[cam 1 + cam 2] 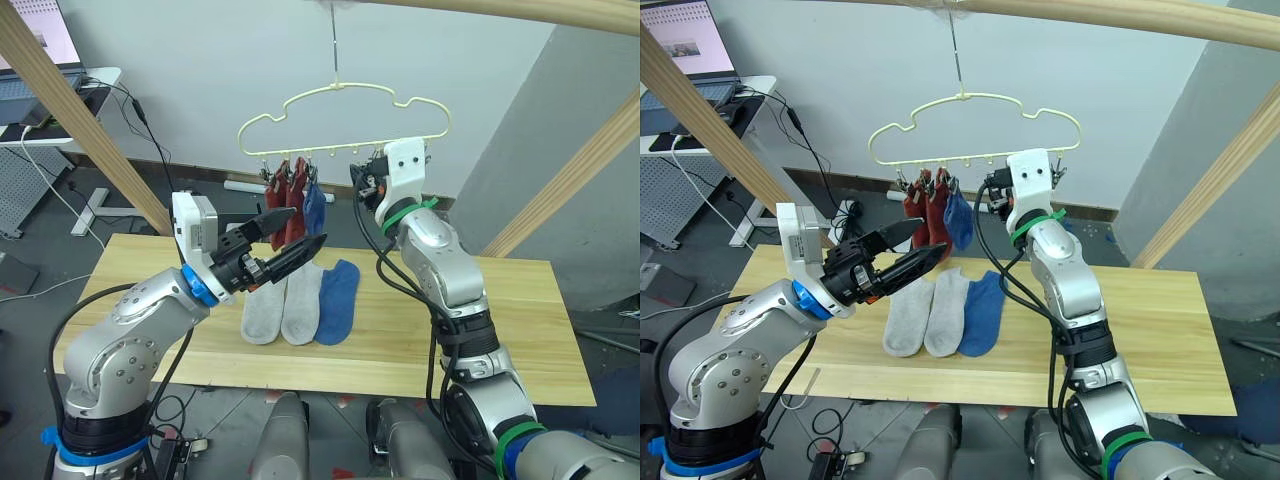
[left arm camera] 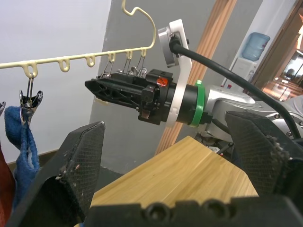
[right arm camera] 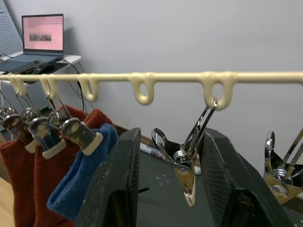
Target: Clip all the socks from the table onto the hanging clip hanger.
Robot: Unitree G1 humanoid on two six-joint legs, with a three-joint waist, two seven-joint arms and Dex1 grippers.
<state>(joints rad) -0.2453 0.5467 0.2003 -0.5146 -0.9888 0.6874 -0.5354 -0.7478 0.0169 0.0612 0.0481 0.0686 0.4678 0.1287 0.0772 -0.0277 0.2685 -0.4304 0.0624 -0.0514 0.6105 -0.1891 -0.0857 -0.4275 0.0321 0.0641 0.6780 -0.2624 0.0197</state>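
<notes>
A thin pale-yellow wire hanger (image 1: pixel 345 122) with a cloud-shaped outline is hanging by its hook above the far edge of the table (image 1: pixel 520 320), a long top of light wooden planks with visible grain. Small grey metal clips are dangling from loops along its straight lower bar. Two rust-red socks (image 1: pixel 285 200) and one blue sock (image 1: pixel 314 205), all of soft knit, are hanging side by side from clips at the robot's left end of the bar.

On the planks below, two light grey socks (image 1: pixel 282 305) and a second blue sock (image 1: pixel 338 300) are lying flat next to one another, toes pointing toward the robot.

The right gripper (image 3: pixel 182 189) is reaching up to the bar, its two black textured fingers spread on either side of a free metal clip (image 3: pixel 185 163) that is hanging tilted between them; whether the pads are touching the clip cannot be told. The left gripper (image 1: pixel 290 235) is hovering above the grey socks, in front of the hanging red ones, with its pointed black fingers spread apart and holding nothing.
</notes>
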